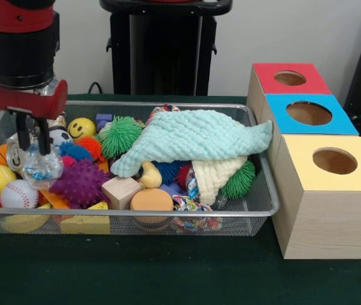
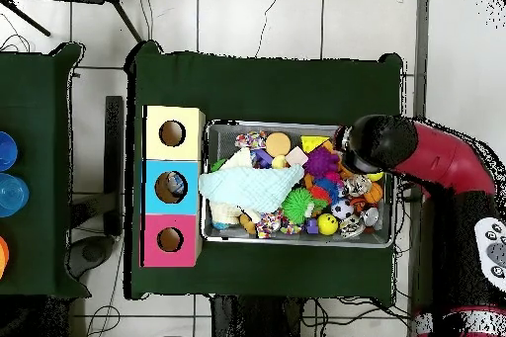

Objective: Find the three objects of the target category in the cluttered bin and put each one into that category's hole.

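Note:
My gripper [image 1: 32,149] is down in the left end of the wire bin [image 1: 168,215], shut on a crumpled clear plastic bottle [image 1: 42,170] with blue flecks. Around it lie a baseball [image 1: 19,194], a purple spiky ball [image 1: 80,182] and a yellow smiley ball [image 1: 81,128]. To the right of the bin stand three boxes with round holes: red [image 1: 290,78], blue [image 1: 309,113] and yellow [image 1: 335,161]. From above, the arm's wrist [image 2: 380,143] covers the gripper at the bin's right end, and the boxes [image 2: 171,187] line its left side.
A mint green cloth [image 1: 193,140] drapes over the bin's middle and hides toys beneath; it shows from above as the cloth [image 2: 247,187]. Green spiky balls [image 1: 121,135], a wooden block [image 1: 121,190], an orange disc [image 1: 151,199] and a yellow wedge [image 1: 86,222] crowd the bin.

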{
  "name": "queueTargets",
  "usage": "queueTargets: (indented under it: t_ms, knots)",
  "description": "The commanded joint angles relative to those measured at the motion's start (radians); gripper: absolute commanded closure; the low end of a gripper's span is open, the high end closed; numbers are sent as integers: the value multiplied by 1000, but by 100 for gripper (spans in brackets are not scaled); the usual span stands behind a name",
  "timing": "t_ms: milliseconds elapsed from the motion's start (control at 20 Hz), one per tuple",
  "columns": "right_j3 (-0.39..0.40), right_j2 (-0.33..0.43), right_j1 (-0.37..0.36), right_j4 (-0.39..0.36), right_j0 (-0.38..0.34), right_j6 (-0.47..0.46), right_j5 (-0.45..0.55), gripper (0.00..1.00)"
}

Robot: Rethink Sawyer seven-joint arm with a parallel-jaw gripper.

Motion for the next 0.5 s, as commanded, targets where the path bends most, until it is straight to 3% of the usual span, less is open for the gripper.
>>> queueTargets:
  t_ms: [50,500]
  knots:
    - [164,-1,-23,38,17,141,33,100]
    - [182,-30,-48,62,58,166,41,100]
